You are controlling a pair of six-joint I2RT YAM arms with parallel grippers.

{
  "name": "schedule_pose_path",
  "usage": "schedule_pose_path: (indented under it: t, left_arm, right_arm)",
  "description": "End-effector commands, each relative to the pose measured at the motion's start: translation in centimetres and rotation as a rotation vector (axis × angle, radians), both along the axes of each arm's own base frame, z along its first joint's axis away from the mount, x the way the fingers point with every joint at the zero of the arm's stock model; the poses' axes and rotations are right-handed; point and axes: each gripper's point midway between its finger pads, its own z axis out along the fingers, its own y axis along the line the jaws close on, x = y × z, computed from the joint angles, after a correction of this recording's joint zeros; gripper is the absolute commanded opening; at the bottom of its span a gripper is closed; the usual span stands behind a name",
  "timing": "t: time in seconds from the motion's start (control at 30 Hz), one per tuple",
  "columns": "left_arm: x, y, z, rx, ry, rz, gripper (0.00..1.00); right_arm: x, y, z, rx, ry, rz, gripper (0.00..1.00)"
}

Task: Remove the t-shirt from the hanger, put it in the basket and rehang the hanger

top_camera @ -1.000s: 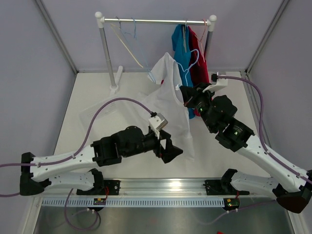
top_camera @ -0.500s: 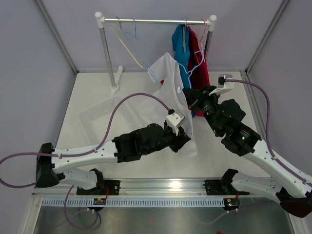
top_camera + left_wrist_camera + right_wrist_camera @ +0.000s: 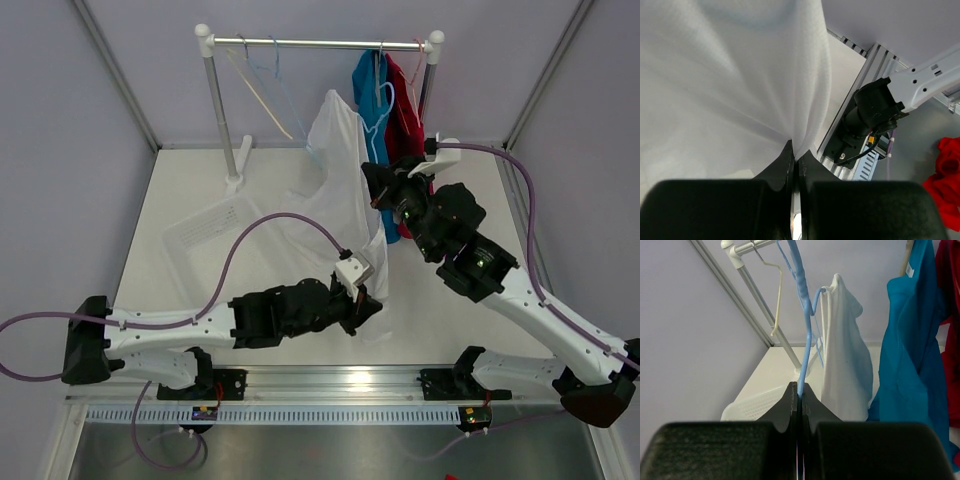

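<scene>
A white t-shirt (image 3: pixel 340 170) hangs stretched from a light blue hanger (image 3: pixel 381 110) in front of the rack. My right gripper (image 3: pixel 377 190) is shut on the hanger's thin blue wire, which rises from between the jaws (image 3: pixel 799 390) in the right wrist view. There the hanger (image 3: pixel 804 325) carries the t-shirt (image 3: pixel 845 350) over one shoulder end. My left gripper (image 3: pixel 368 308) is low near the table's front and is shut on the shirt's bottom edge. In the left wrist view the white cloth (image 3: pixel 730 75) fans out from the pinched jaws (image 3: pixel 795 155).
A metal clothes rack (image 3: pixel 320 43) stands at the back with a blue shirt (image 3: pixel 367 75), a red shirt (image 3: pixel 405 120) and bare hangers (image 3: pixel 262 100) on it. A white mesh basket (image 3: pixel 210 235) lies on the table to the left, partly under the t-shirt.
My left gripper has gone from open to shut on the t-shirt's lower edge after reaching right. My right gripper has lifted the hanger up toward the rack, pulling the shirt taut.
</scene>
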Motion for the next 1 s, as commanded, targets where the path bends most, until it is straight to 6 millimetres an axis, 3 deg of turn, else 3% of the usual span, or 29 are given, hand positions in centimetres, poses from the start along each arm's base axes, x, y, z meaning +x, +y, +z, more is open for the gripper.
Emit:
schedule_pose_path:
  t: [0.0, 0.13, 0.2, 0.23, 0.3, 0.33, 0.37, 0.5, 0.57, 0.63, 0.7, 0.77, 0.83, 0.87, 0.93, 0.97]
  left_arm:
    - [-1.5, 0.6, -1.2, -0.005, 0.026, 0.004, 0.00]
    - [0.2, 3.0, -3.2, 0.029, 0.009, 0.121, 0.00]
    - [0.9, 3.9, -4.8, 0.068, 0.011, 0.168, 0.00]
    - [1.2, 4.1, -5.1, 0.075, 0.016, 0.189, 0.00]
    - [2.5, 4.8, -5.7, 0.105, -0.004, 0.269, 0.00]
    - [3.0, 5.1, -5.7, 0.102, -0.009, 0.306, 0.00]
    - [4.3, 6.3, -6.1, 0.131, -0.022, 0.376, 0.00]
    - [6.7, 7.6, -6.4, 0.126, 0.013, 0.451, 0.00]
    - [7.2, 7.5, -4.9, 0.096, -0.020, 0.459, 0.00]
    - [7.4, 7.0, -1.6, 0.027, -0.076, 0.438, 0.00]
    - [7.6, 6.8, 1.3, -0.045, -0.122, 0.445, 0.00]
    - [8.1, 6.7, 5.1, -0.131, -0.175, 0.455, 0.18]
    - [8.4, 6.5, 7.3, -0.173, -0.229, 0.460, 0.28]
    - [8.8, 6.3, 9.6, -0.255, -0.249, 0.481, 0.48]
    - [9.5, 5.2, 10.1, -0.246, -0.303, 0.488, 0.78]
    - [10.0, 4.9, 11.9, -0.278, -0.321, 0.517, 0.99]
  right_arm:
    - [-1.8, -2.0, 9.5, 0.181, -0.220, -0.011, 0.00]
    - [-5.2, -5.0, 13.1, 0.236, -0.299, 0.026, 0.00]
    - [-6.3, -6.0, 13.4, 0.206, -0.293, 0.039, 0.00]
    - [-7.9, -6.9, 14.6, 0.221, -0.323, 0.069, 0.00]
    - [-9.0, -7.0, 13.6, 0.175, -0.288, 0.119, 0.00]
    - [-10.5, -7.6, 14.2, 0.178, -0.303, 0.160, 0.00]
    - [-11.0, -7.6, 13.1, 0.149, -0.267, 0.183, 0.00]
    - [-13.5, -9.2, 11.4, 0.146, -0.222, 0.237, 0.00]
    - [-14.8, -10.2, 10.2, 0.154, -0.211, 0.260, 0.00]
    - [-15.6, -10.0, 8.5, 0.169, -0.188, 0.303, 0.00]
    - [-16.2, -9.6, 8.2, 0.209, -0.196, 0.339, 0.00]
    - [-16.8, -8.8, 7.5, 0.225, -0.192, 0.396, 0.00]
    - [-17.4, -8.0, 6.9, 0.235, -0.186, 0.451, 0.00]
    - [-17.8, -7.8, 7.6, 0.271, -0.201, 0.478, 0.00]
    - [-18.9, -7.2, 7.7, 0.286, -0.219, 0.545, 0.00]
    - [-19.3, -7.3, 8.4, 0.308, -0.235, 0.563, 0.00]
